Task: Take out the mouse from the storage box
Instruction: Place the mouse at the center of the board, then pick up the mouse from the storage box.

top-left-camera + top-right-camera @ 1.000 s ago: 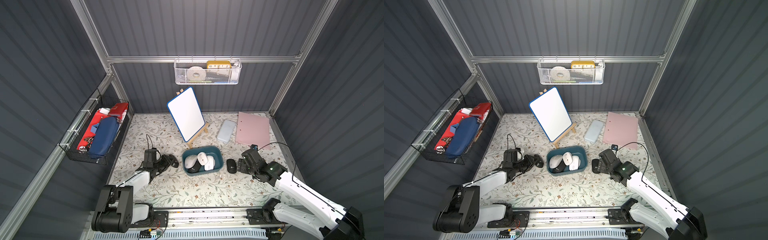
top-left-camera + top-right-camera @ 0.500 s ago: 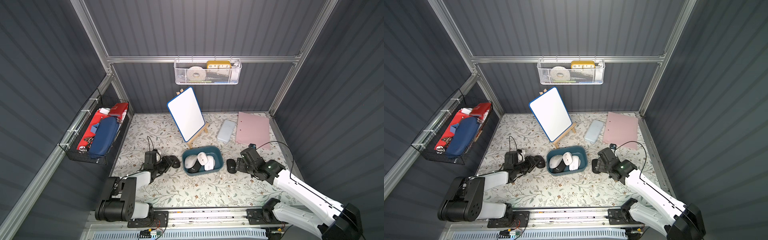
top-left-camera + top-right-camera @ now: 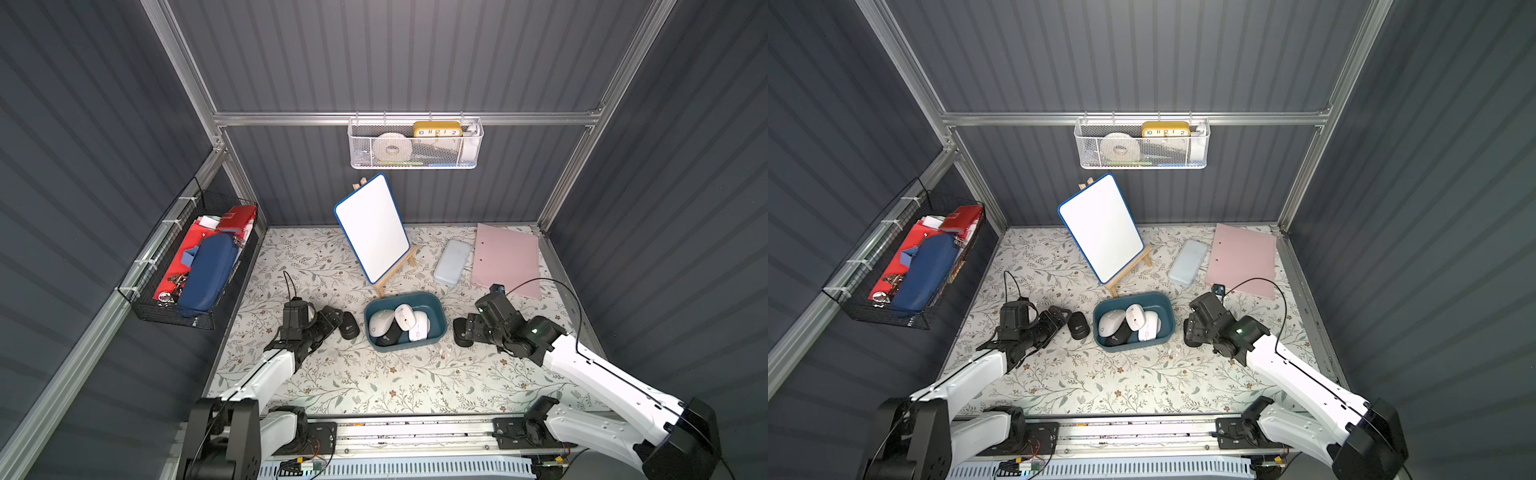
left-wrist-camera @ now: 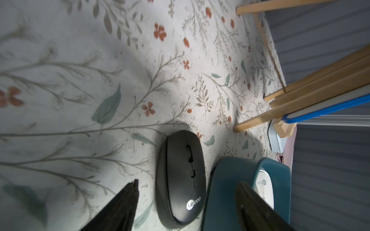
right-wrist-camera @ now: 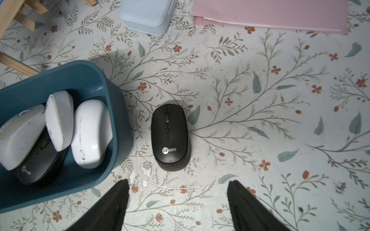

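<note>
In the middle of the tabletop [image 3: 374, 382] I see the storage box [image 3: 407, 346] with four mice [image 3: 403, 316] inside. My left pincer [image 4: 189, 182] is spread astride a black mouse [image 4: 181, 178] beside the box. My right pincer [image 5: 179, 181] is spread just short of a second black mouse [image 5: 170, 136].

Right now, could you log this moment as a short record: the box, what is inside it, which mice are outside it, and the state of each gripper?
box: teal storage box, mid-table
inside: three white mice, one black mouse in box
outside: left black mouse and right black mouse, each on the table beside the box
left gripper: open, jaws either side of left black mouse, not gripping
right gripper: open, empty, short of right black mouse
status: two mice out, four not yet
</note>
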Robot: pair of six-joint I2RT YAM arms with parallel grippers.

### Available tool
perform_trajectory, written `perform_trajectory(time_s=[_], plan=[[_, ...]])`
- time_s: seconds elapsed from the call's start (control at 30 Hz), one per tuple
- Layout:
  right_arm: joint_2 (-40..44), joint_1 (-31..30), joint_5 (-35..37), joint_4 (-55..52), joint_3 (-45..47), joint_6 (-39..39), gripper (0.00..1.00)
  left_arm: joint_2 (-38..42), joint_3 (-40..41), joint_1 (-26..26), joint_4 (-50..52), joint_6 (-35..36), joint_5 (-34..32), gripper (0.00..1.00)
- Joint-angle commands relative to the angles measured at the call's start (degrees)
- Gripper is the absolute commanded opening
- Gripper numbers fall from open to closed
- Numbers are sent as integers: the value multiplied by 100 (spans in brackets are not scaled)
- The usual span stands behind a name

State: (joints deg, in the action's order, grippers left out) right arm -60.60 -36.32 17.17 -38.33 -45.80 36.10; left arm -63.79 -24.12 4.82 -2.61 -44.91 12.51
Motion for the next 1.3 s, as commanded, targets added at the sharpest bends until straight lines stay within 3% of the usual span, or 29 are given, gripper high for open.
perform_trajectory(time_s=[0.0, 0.2, 0.37, 0.53, 0.73, 1.03, 1.27], plan=[[-242, -261, 97, 28, -395, -265, 82, 686, -513, -25, 761, 204, -655, 90], [-1407, -1098, 327, -17, -1305, -849, 82, 1831, -810, -24, 934, 672, -1312, 99], [-2356, -1360, 214, -169, -2069, -902, 82, 1989, -729, -26, 935, 1069, -1542, 99], [-2852, -1457, -203, -68, -2535, 282, 81, 1984, -424, -25, 734, 1106, -1489, 99], [-3363, -1847, -74, 517, -2665, 2116, 81, 2130, -76, -25, 573, 1041, -1353, 99], [-4156, -2001, -661, 2072, -2671, 3456, 81, 2286, 52, -25, 481, 1079, -1391, 100], [-4747, -1990, -775, 2383, -2875, 3974, 80, 2543, 146, -25, 478, 1078, -1373, 99]])
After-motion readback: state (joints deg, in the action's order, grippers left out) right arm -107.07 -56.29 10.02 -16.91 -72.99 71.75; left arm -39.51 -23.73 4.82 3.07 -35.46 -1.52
